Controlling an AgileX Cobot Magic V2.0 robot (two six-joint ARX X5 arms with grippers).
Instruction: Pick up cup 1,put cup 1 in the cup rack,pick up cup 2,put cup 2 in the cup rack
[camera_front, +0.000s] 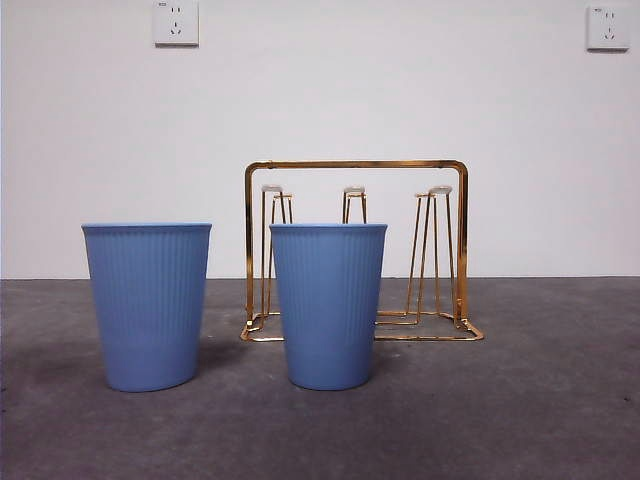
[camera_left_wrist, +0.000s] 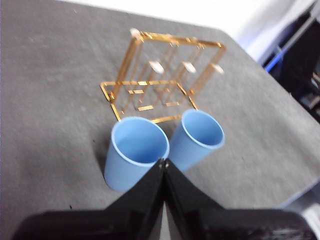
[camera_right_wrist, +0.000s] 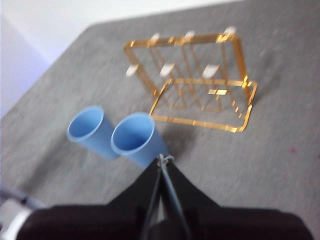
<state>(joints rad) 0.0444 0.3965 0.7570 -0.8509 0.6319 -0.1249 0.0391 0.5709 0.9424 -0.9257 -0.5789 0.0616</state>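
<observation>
Two blue ribbed cups stand upright on the grey table. One cup (camera_front: 147, 305) is at the left, the other (camera_front: 328, 305) is in the middle, right in front of the gold wire cup rack (camera_front: 355, 165). The rack's white-tipped pegs are bare. The left wrist view shows the left cup (camera_left_wrist: 136, 150), the middle cup (camera_left_wrist: 200, 136) and the rack (camera_left_wrist: 160, 75). The right wrist view shows them too: left cup (camera_right_wrist: 90, 131), middle cup (camera_right_wrist: 134, 139), rack (camera_right_wrist: 200, 80). My left gripper (camera_left_wrist: 163, 162) and right gripper (camera_right_wrist: 162, 159) are both shut and empty, held above and short of the cups. Neither shows in the front view.
A white wall with two sockets (camera_front: 176, 22) stands behind the table. The grey table top (camera_front: 540, 400) stretches to the right of the rack. The table's edge (camera_left_wrist: 300, 195) shows in the left wrist view.
</observation>
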